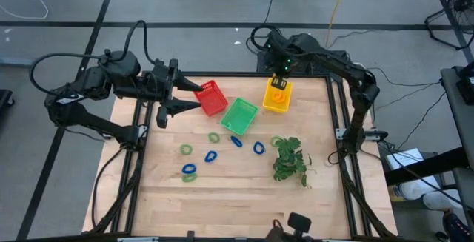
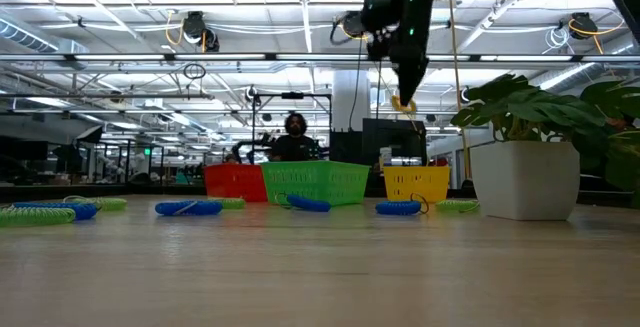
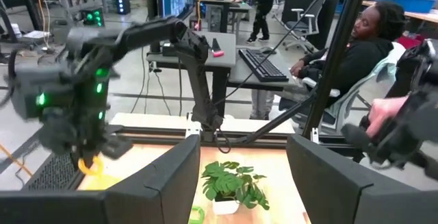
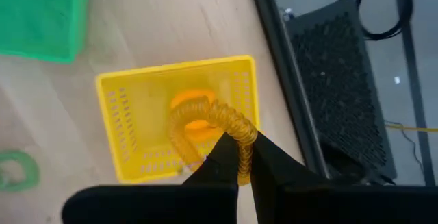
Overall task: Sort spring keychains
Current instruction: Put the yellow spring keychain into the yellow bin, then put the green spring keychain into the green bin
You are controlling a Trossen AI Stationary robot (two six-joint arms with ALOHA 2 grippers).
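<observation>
From above, the right pincer (image 1: pixel 279 81) hangs over the yellow mesh basket (image 1: pixel 277 96), and the left pincer (image 1: pixel 178 94), its fingers apart, waits beside the red mesh basket (image 1: pixel 211 98). Blue and green spring keychains (image 1: pixel 210 155) lie loose on the tabletop (image 1: pixel 222 197), in front of the baskets, mostly to the left of the plant sprig (image 1: pixel 289 159).

At table height, the right pincer is high above the yellow basket with something orange in it.

From the right wrist, the fingers are clamped on an orange spring keychain (image 4: pixel 205 125) directly over the yellow basket.
</observation>
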